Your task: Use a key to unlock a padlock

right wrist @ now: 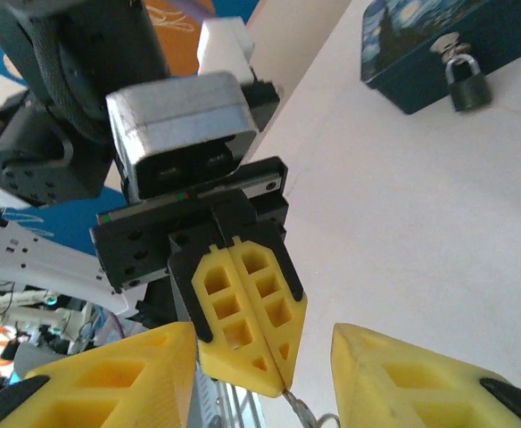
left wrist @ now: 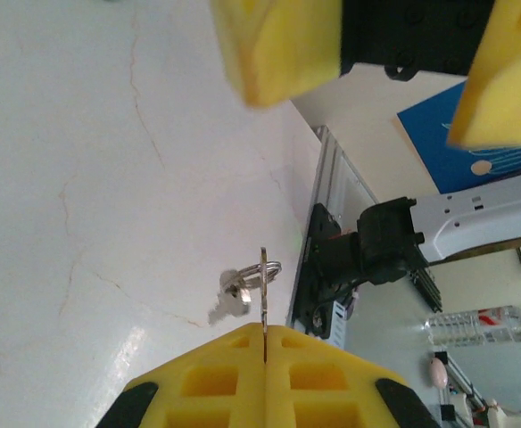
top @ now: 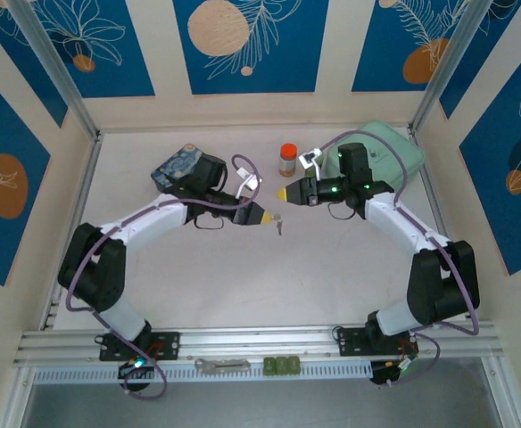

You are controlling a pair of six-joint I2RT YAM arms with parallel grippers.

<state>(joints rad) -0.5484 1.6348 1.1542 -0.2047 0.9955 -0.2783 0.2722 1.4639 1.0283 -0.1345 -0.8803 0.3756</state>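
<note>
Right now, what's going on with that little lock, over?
Left fingers shut on the key. Right fingers open, empty. Padlock hanging from the hasp of the blue box, apart from the key.

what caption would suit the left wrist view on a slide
Left gripper shut on the key, ring and second key attached, facing the open right gripper over the white table.

Robot lab cell: aluminium frame rail (top: 260,343), blue leaf-print wall panels (top: 287,62) (enclosing white table (top: 243,276)).
</note>
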